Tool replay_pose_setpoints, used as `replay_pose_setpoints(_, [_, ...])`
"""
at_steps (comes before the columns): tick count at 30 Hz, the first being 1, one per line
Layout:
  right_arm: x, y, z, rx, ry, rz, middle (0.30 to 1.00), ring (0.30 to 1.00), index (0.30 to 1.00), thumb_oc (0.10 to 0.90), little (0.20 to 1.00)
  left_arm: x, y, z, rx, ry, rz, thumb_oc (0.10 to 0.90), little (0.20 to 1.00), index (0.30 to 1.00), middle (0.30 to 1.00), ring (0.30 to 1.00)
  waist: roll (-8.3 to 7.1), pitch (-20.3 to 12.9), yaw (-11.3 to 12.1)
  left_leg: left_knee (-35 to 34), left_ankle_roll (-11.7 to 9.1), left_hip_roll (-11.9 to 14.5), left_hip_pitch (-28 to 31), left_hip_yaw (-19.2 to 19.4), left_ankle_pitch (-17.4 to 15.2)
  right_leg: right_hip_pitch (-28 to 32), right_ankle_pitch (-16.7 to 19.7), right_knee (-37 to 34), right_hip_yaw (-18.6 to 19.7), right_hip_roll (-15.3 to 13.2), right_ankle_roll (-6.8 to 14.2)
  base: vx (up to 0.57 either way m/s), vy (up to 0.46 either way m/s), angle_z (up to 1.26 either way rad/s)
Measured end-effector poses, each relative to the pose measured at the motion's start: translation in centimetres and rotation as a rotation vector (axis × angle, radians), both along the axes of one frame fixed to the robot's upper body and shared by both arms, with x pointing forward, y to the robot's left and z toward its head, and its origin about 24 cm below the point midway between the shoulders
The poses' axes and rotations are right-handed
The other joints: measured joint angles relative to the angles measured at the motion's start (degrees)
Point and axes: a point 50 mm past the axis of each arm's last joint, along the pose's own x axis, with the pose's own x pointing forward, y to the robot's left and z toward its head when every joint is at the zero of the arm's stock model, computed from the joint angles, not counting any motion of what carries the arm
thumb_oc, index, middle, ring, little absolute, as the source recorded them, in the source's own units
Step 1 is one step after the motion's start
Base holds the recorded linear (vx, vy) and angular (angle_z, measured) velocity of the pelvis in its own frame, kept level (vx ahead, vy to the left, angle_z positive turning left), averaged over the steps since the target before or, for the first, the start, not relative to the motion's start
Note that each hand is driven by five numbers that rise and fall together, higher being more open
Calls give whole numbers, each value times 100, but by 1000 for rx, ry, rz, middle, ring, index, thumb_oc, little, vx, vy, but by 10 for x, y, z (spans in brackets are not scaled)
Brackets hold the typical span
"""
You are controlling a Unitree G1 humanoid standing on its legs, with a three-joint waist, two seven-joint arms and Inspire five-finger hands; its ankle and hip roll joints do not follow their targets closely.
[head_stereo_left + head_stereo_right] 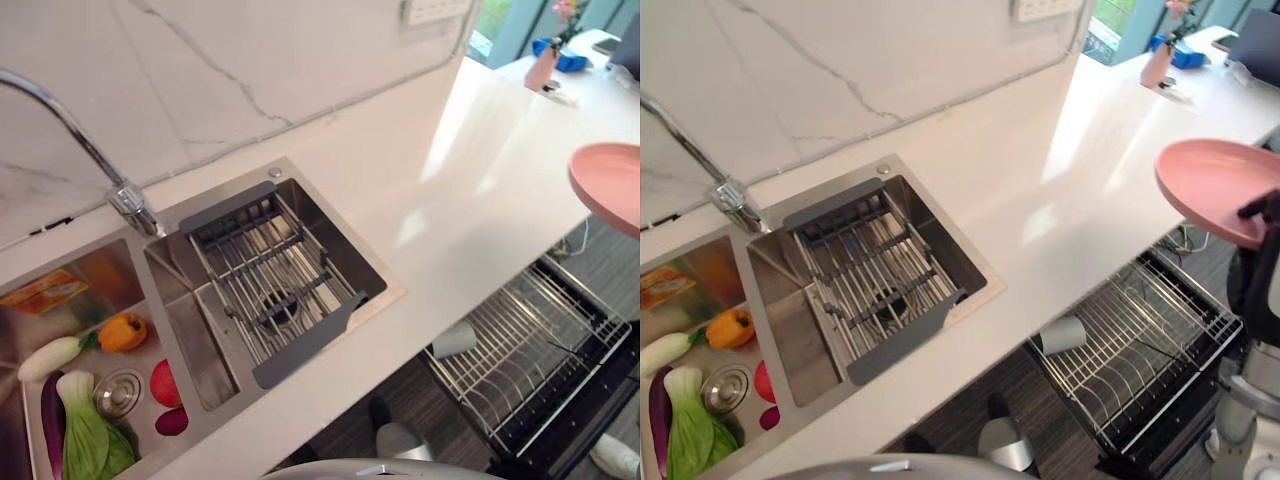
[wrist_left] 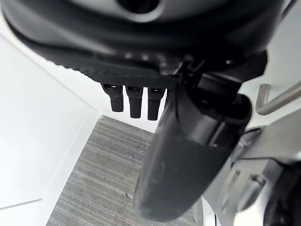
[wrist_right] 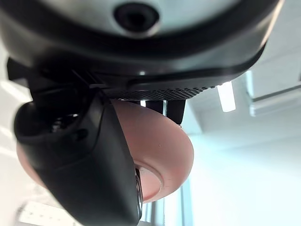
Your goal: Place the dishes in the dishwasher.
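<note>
Plate in transit: your right hand (image 1: pixel 1262 208) pinches the round pink plate (image 1: pixel 1212 186) above the counter edge, while the pulled-out wire dishwasher rack (image 1: pixel 1140 345) below holds one white cup (image 1: pixel 1061 335); loading remains.

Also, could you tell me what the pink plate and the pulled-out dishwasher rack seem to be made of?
The pink plate, pinched by the right hand, looks like matte plastic or glazed ceramic: even colour, soft sheen, a moulded foot ring in the right wrist view. I cannot say which. The dishwasher rack looks like bright metal wire, thin shiny rods in a grid.
</note>
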Motion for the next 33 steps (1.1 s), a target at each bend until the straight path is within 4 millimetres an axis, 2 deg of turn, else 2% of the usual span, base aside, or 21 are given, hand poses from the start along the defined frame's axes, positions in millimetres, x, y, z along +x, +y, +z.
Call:
replay_pose_setpoints(3, [-11, 7, -23, 132, 49, -14, 300, 300, 300, 400, 300, -6, 0, 0, 1, 17, 14, 800, 900, 900, 900, 900, 32, 12, -127, -1, 26, -34, 27, 172, 31, -188, 0, 224, 212, -12, -1, -16, 37, -23])
replay_pose_setpoints(6, [-10, 8, -27, 158, 76, 1, 300, 300, 300, 400, 300, -8, -3, -1, -4, 27, 10, 800, 900, 900, 900, 900, 48, 9, -185, 0, 54, -44, 48, 282, 11, -197, 6, 186, 245, -29, 9, -36, 56, -36])
replay_pose_setpoints(7, [-9, 17, -40, 212, 119, 37, 300, 300, 300, 400, 300, -7, -1, -1, 4, 24, 7, 800, 900, 900, 900, 900, -22, 16, -244, 22, 49, -97, 54, 359, 22, -306, 7, 270, 342, -55, 16, -30, 24, -13])
replay_pose_setpoints(9, [-9, 17, -40, 212, 119, 37, 300, 300, 300, 400, 300, -7, -1, -1, 4, 24, 7, 800, 900, 900, 900, 900, -22, 16, -244, 22, 49, -97, 54, 359, 22, -306, 7, 270, 342, -55, 16, -28, 15, -20])
replay_pose_setpoints(10, [-7, 29, -68, 278, 245, 98, 300, 300, 300, 400, 300, -8, -2, -1, 2, 27, 16, 800, 900, 900, 900, 900, -49, 29, -230, 0, 56, -103, 72, 497, 13, -337, 21, 274, 388, -80, 44, -75, -5, -39])
replay_pose_setpoints(12, [-7, 33, -119, 350, 505, 129, 300, 300, 300, 400, 300, 2, -5, -1, -1, 6, -13, 800, 900, 900, 900, 900, -115, 73, -25, 3, 61, -156, 16, 483, 14, -340, 75, 273, 170, -214, 131, -75, -22, -23])
replay_pose_setpoints(14, [-8, 27, -142, 350, 632, 114, 300, 300, 300, 400, 300, 11, -4, -1, 1, -9, -56, 800, 900, 900, 900, 900, -117, 74, 120, 2, 68, -177, -23, 379, 6, -368, 77, 259, -6, -285, 137, -43, -41, 34])
replay_pose_setpoints(15, [-15, 15, -179, 364, 849, 59, 300, 300, 300, 400, 300, 36, 0, 1, 12, -66, -108, 800, 900, 900, 900, 900, -65, 66, 323, 1, 98, -213, -170, 162, -14, -350, 14, 220, -179, -413, 217, -26, -30, 61])
replay_pose_setpoints(16, [-15, 15, -179, 364, 849, 59, 300, 300, 300, 400, 300, 36, 0, 1, 12, -66, -108, 800, 900, 900, 900, 900, -65, 66, 323, 1, 98, -213, -170, 162, -14, -350, 14, 220, -179, -413, 217, -22, -40, 81])
replay_pose_setpoints(18, [-13, 14, -195, 405, 912, 11, 300, 300, 300, 400, 300, 56, 3, 4, 18, -122, -141, 800, 900, 900, 900, 900, -130, 155, 492, 83, 107, -264, -232, 143, 35, -336, 56, 189, -239, -531, 282, -34, -62, 41])
replay_pose_setpoints(21, [13, 20, -190, 393, 844, 54, 300, 300, 300, 400, 300, 58, 0, 3, 16, -130, -128, 800, 900, 900, 900, 900, -10, 195, 564, 2, 57, -178, -257, 14, 41, -206, 116, 194, -400, -445, 279, -23, -71, 17])
replay_pose_setpoints(22, [16, 24, -198, 410, 851, 52, 300, 300, 300, 400, 300, 66, 8, 6, 43, -153, -132, 800, 900, 900, 900, 900, -233, 194, 621, 92, -209, -266, -229, 29, -134, -279, 84, 99, -481, -578, 195, -21, -94, 23])
replay_pose_setpoints(23, [23, 27, -203, 428, 853, 59, 300, 300, 300, 400, 300, 71, 15, 8, 66, -171, -105, 800, 900, 900, 900, 900, -413, 263, 659, 851, 150, -153, -345, -140, -237, -228, 221, 85, -541, -633, 138, -13, -70, 9])
replay_pose_setpoints(24, [23, 27, -203, 428, 853, 59, 300, 300, 300, 400, 300, 71, 15, 8, 66, -171, -105, 800, 900, 900, 900, 900, -413, 263, 659, 851, 150, -153, -345, -140, -237, -228, 221, 85, -541, -633, 138, -9, -76, 2])
replay_pose_setpoints(25, [25, 23, -206, 431, 870, 48, 300, 300, 300, 400, 300, 63, 15, 7, 62, -152, -92, 800, 900, 900, 900, 900, -256, 197, 700, 756, 82, 56, -136, -280, -368, -108, 250, -6, -591, -431, 189, 10, -52, 1])
replay_pose_setpoints(27, [18, 19, -218, 470, 924, 5, 300, 300, 300, 400, 300, 64, 19, 8, 71, -157, -99, 800, 900, 900, 900, 900, -365, 123, 754, 304, -36, 29, 43, -376, -245, 11, 267, -111, -538, -460, 180, 13, -76, 25])
replay_pose_setpoints(29, [13, 16, -219, 514, 920, -18, 535, 535, 535, 557, 535, 60, 26, 9, 92, -145, -93, 800, 900, 900, 900, 900, -498, 52, 788, 102, -53, 16, 70, -406, 14, 58, 286, -192, -551, -615, 188, 14, -67, 22])
replay_pose_setpoints(30, [8, 17, -222, 536, 937, -26, 585, 585, 585, 590, 585, 55, 32, 10, 106, -123, -82, 800, 900, 900, 900, 900, -572, 16, 785, 9, -103, 14, 129, -462, 123, 148, 340, -221, -562, -678, 245, 21, -38, 19])
replay_pose_setpoints(31, [1, 16, -224, 555, 948, -38, 585, 585, 585, 590, 585, 53, 35, 10, 116, -112, -68, 800, 900, 900, 900, 900, -578, 11, 787, 8, -153, 80, 158, -534, 157, 223, 485, -233, -621, -617, 199, 25, -65, 28])
replay_pose_setpoints(32, [-5, 12, -225, 577, 953, -62, 862, 862, 862, 775, 862, 51, 35, 10, 116, -103, -65, 800, 900, 900, 900, 900, -475, 44, 786, 8, -202, 180, 198, -580, 191, 311, 445, -232, -693, -511, 133, 15, -45, 21])
replay_pose_setpoints(33, [-5, 12, -225, 577, 953, -62, 862, 862, 862, 775, 862, 51, 35, 10, 116, -103, -65, 800, 900, 900, 900, 900, -475, 44, 786, 8, -202, 180, 198, -580, 191, 311, 445, -232, -693, -511, 133, 42, -76, 10])
